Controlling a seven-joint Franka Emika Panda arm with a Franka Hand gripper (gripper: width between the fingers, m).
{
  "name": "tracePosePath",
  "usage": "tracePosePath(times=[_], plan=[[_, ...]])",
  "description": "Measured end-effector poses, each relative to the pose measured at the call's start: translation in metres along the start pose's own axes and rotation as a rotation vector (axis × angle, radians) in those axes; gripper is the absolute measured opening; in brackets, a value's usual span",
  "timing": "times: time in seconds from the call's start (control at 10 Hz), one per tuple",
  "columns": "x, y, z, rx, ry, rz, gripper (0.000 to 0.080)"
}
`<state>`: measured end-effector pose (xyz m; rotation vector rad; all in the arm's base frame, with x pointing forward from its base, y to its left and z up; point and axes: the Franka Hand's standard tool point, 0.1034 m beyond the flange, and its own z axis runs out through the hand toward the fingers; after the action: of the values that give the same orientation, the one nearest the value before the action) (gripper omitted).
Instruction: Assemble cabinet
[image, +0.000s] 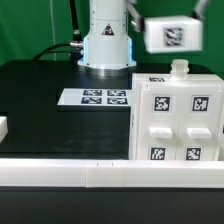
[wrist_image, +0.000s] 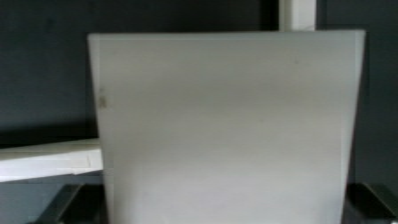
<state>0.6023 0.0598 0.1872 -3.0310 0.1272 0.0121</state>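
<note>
The cabinet (image: 178, 120) is a large white box with square marker tags, standing on the black table at the exterior view's right. It has a small knob (image: 179, 68) on top. My gripper (image: 197, 16) is high above the cabinet, shut on a thick white tagged box (image: 168, 35) that hangs in the air. In the wrist view this box (wrist_image: 222, 120) fills most of the picture. It sits between my dark fingers (wrist_image: 68, 203), and my gripper (wrist_image: 217, 208) is closed on its sides.
The marker board (image: 95, 97) lies flat in front of the robot base (image: 106, 45). A small white piece (image: 3, 128) sits at the exterior view's left edge. A white rail (image: 100, 172) runs along the table's front edge. A white strip (wrist_image: 45, 160) shows beside the held box in the wrist view.
</note>
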Motion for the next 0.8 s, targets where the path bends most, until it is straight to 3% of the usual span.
tracePosePath(times=[0.4, 0.5, 0.8], plan=[[-0.001, 0.002, 0.001, -0.001, -0.001, 0.001, 0.0561], [-0.009, -0.007, 0.012, -0.005, -0.004, -0.008, 0.0561], [-0.016, -0.02, 0.019, -0.009, -0.023, 0.045, 0.0561]])
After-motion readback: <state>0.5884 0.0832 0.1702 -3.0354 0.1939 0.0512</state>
